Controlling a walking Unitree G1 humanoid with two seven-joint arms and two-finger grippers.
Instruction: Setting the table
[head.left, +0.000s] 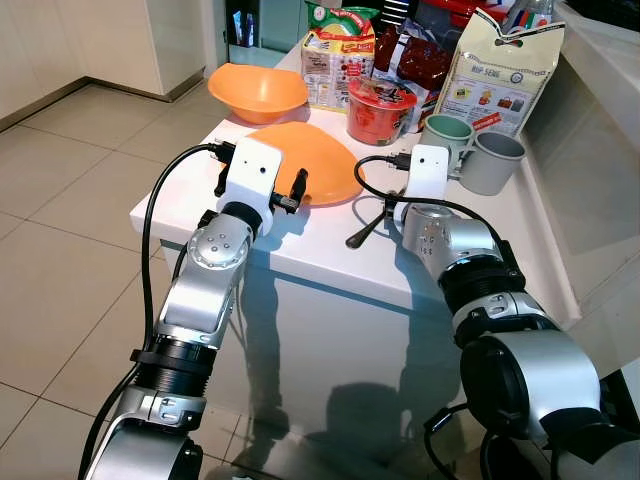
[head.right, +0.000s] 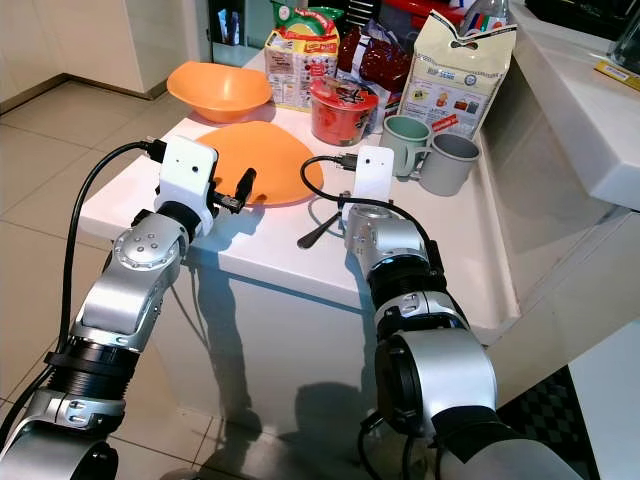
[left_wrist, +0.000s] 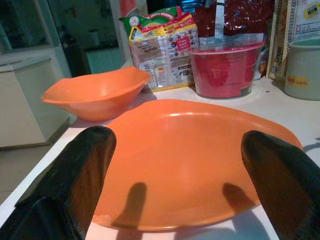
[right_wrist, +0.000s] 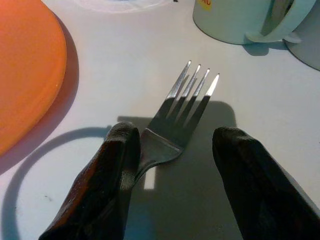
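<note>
An orange plate (head.left: 315, 160) lies on the white table (head.left: 330, 268), with an orange bowl (head.left: 257, 92) behind it. My left gripper (left_wrist: 177, 150) is open at the plate's near rim, one finger to each side, and holds nothing. A metal fork (right_wrist: 186, 107) lies flat on the table right of the plate, its dark handle (head.left: 365, 232) pointing toward the front edge. My right gripper (right_wrist: 177, 137) is open low over the fork. The fork's neck lies between the fingers, close against one finger (right_wrist: 112, 165).
A green mug (head.left: 446, 138) and a grey mug (head.left: 490, 160) stand just beyond the fork. A red tub (head.left: 380, 108) and several food packets (head.left: 338, 55) crowd the table's back. A counter (head.right: 580, 90) runs along the right. Tiled floor lies to the left.
</note>
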